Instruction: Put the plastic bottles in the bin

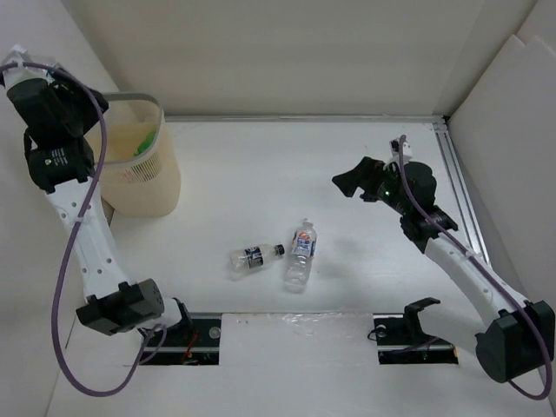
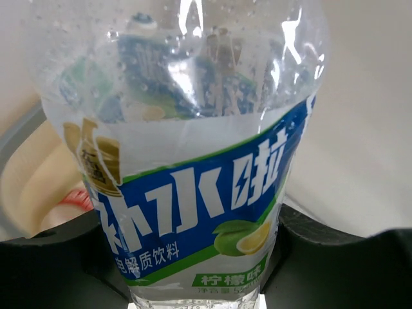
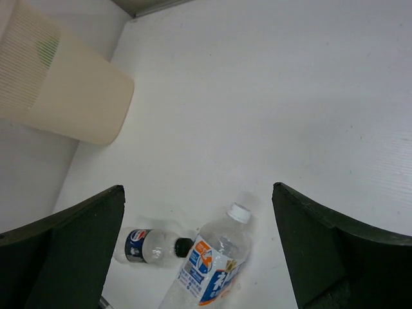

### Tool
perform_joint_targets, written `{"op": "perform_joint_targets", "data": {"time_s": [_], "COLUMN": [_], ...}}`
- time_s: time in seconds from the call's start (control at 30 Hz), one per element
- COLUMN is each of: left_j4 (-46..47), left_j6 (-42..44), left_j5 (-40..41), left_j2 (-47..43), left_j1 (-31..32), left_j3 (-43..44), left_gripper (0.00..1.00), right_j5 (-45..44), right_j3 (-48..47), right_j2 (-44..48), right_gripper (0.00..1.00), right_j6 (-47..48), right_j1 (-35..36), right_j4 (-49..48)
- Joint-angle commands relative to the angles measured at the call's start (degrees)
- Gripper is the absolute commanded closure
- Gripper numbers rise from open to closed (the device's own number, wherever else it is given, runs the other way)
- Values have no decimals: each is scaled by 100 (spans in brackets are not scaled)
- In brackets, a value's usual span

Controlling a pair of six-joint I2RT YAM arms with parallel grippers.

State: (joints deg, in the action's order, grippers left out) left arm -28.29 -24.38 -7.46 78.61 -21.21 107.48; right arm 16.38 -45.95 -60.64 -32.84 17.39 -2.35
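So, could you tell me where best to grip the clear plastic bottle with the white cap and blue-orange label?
Probably the clear white-capped bottle's labelled middle, from above with the right gripper, closing across its width: it lies flat, cap pointing away from the arms.

Bin (image 1: 148,187): beige, grey rim, fine slotted sides; green bottle (image 1: 145,144) inside. Lime-drink bottle (image 2: 193,212): clear w/ droplets, blue label, white lettering, green band, gold patch. 2 on white table (image 1: 261,174): small bottle (image 1: 254,257) clear, dark-blue label, black cap; big bottle (image 1: 300,256) clear, blue-orange label, white cap.
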Motion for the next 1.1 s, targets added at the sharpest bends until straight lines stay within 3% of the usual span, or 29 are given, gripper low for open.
{"op": "perform_joint_targets", "data": {"time_s": [0.0,0.1,0.23,0.4,0.5,0.53,0.63,0.67,0.77,0.9,1.07], "left_j4": [-71,-237,-361,-414,-781,-879,-1020,-1020,-819,-379,-159], "left_j6": [-181,-181,-233,-103,309,433,583,645,698,751,751], "left_j5": [-45,35,280,149,604,728,948,949,879,650,290], "left_j2": [164,602,726,726,726,726,613,551,306,-82,-293], "left_j1": [-340,-340,-340,-340,273,754,1442,1949,2628,2973,3035], "left_j3": [-544,-247,-192,53,632,912,994,855,468,-594,-1123], "left_gripper": [100,100,0,0,0,0,0,0,0,0,0], "right_j5": [-732,-1083,-2258,-3395,-3458,-3397,-3334,-3334,-3273,-3272,-3273], "right_j3": [-10,-10,-256,-458,-397,-397,-536,-537,-599,-713,-845], "right_j2": [140,140,35,-368,-860,-1018,-1712,-2010,-2346,-2838,-3269], "right_gripper": [0,0,0,0,0,0,0,0,0,0,0], "right_j6": [374,428,489,-221,-610,-679,-759,-837,-917,-1092,-1251], "right_j1": [335,739,1502,2268,2471,2471,2655,2708,2901,3051,3104], "right_j4": [235,480,1270,2211,2301,2248,2169,2116,1854,1747,1685]}}
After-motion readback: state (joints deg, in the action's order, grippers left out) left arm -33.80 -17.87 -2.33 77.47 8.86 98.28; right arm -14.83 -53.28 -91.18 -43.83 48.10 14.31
